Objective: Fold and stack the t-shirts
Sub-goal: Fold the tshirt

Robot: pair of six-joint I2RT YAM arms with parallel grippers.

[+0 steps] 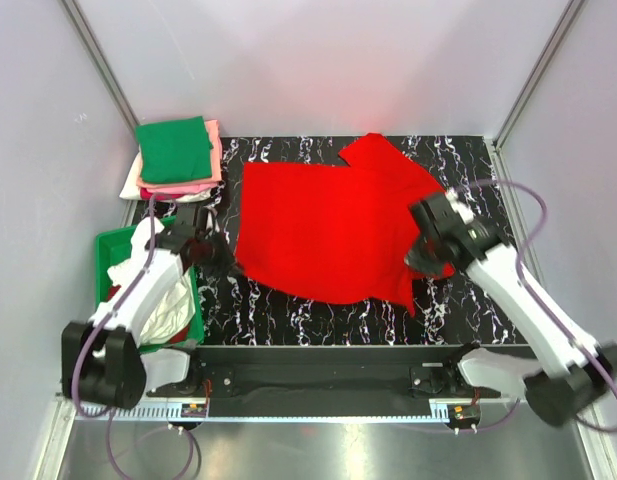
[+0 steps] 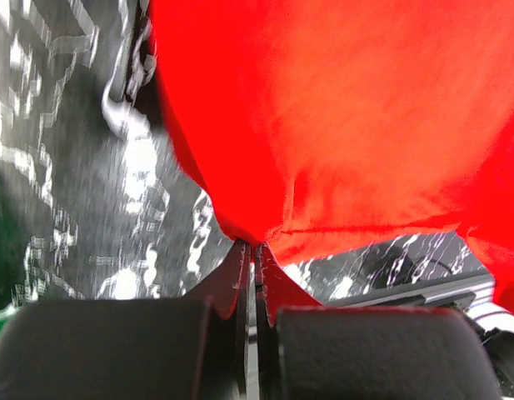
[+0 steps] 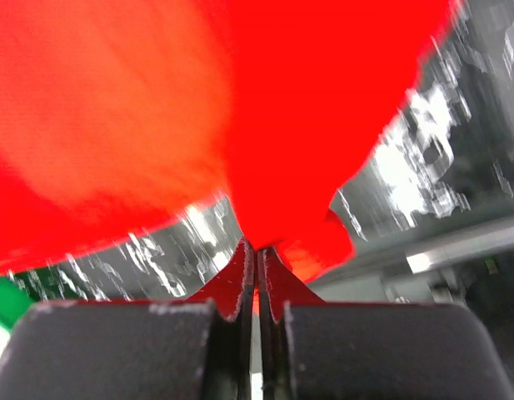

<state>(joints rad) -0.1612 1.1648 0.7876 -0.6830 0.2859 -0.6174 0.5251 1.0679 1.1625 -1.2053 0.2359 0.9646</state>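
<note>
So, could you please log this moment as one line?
left gripper: jaws shut on red t-shirt | right gripper: jaws shut on red t-shirt | folded stack: back-left corner

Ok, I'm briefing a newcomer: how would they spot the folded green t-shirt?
Go to the far left corner of the black marbled table. A stack of folded shirts sits there; the green t-shirt lies on top. Unlike the green bin at the near left, it is flat cloth.
</note>
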